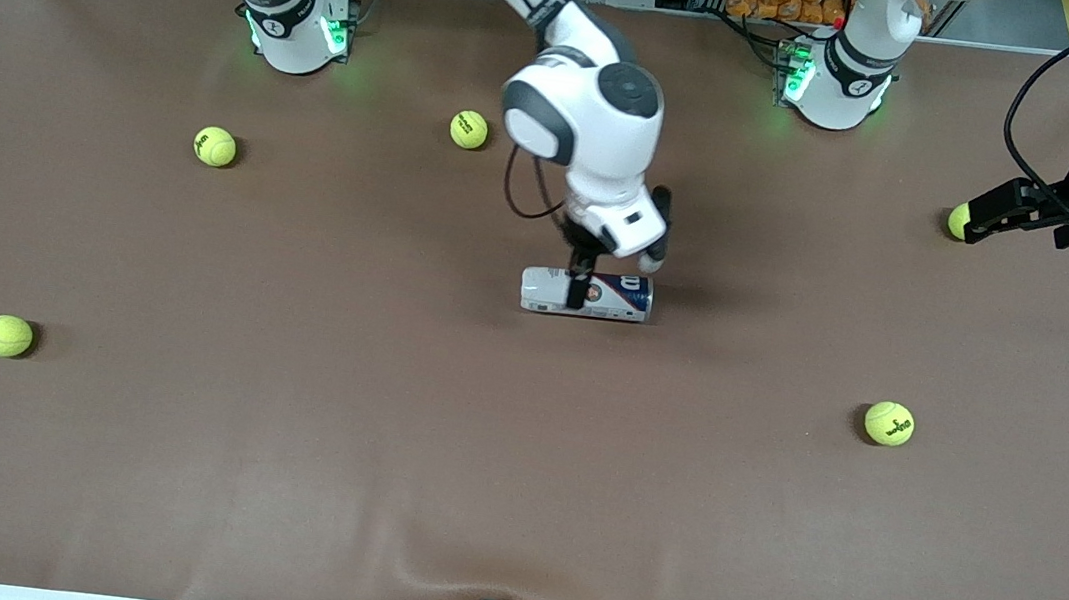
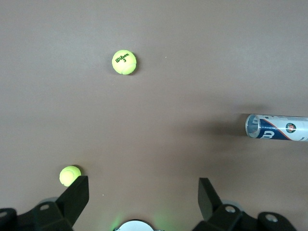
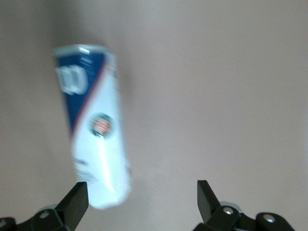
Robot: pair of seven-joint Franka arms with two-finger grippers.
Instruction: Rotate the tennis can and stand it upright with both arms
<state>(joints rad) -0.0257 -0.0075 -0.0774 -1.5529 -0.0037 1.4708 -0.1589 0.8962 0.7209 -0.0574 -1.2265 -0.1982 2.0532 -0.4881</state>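
Blue-white tennis can (image 1: 585, 294) lying, rim (image 2: 250, 125) visible

The tennis can (image 1: 585, 294) is partly covered mid-length by the right gripper (image 1: 613, 274) in the front view; its far end is cut off by the left wrist view's edge; it shows blurred in the right wrist view; one tennis ball (image 1: 957, 220) sits half hidden by the left gripper (image 1: 992, 216).

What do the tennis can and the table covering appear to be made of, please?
Tennis can: probably clear glossy plastic under a printed label, since its end looks see-through in the left wrist view, with a silvery, likely metal rim. Table covering: matte brown sheet, possibly fabric or vinyl; it ripples at the near edge.
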